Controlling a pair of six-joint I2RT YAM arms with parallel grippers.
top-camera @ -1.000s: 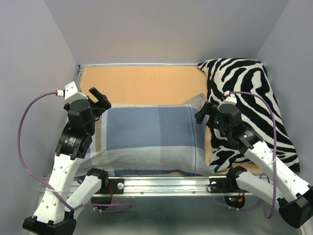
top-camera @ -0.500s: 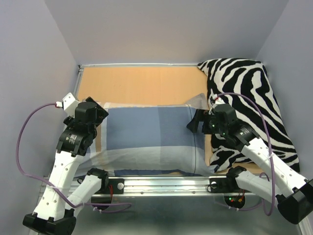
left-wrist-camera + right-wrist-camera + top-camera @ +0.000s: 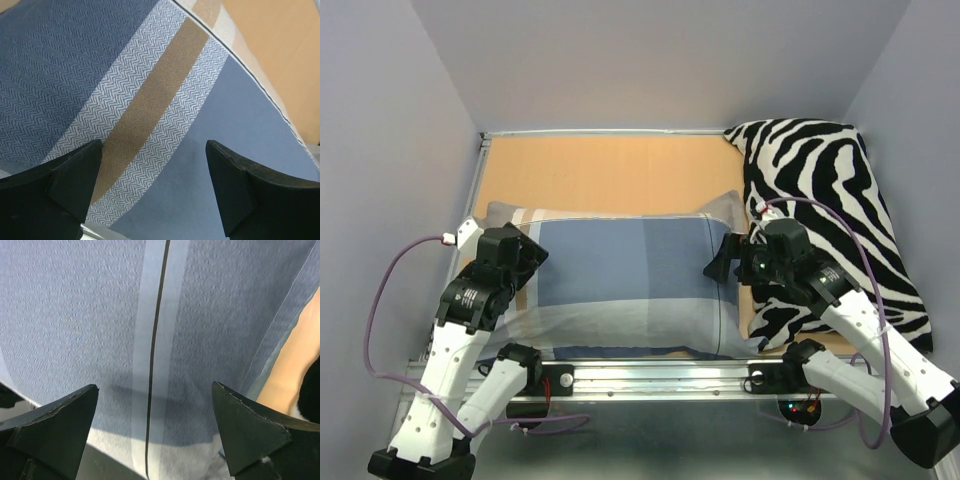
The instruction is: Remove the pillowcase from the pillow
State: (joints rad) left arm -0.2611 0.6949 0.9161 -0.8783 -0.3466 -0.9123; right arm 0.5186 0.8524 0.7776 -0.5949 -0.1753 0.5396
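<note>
The pillowcase (image 3: 620,285), blue-grey with darker and lighter blocks, lies across the table's near half. The pillow is hidden inside it. My left gripper (image 3: 525,258) is open over the pillowcase's left end. In the left wrist view the pillowcase (image 3: 75,75) shows a tan stripe between herringbone bands, and the open left gripper (image 3: 152,195) hovers just above the fabric. My right gripper (image 3: 720,262) is open over the pillowcase's right end. In the right wrist view the pillowcase (image 3: 75,315) shows a dark seam line, and the open right gripper (image 3: 155,435) straddles it.
A black-and-white zebra-striped cushion (image 3: 830,200) lies along the right side, touching the pillowcase's right end. Bare wooden tabletop (image 3: 610,170) lies behind the pillowcase. A metal rail (image 3: 660,378) runs along the near edge. Grey walls close in on the left, back and right.
My left gripper has come nearer and down onto the pillowcase's left end. My right gripper has moved left and now sits over the right end's seam.
</note>
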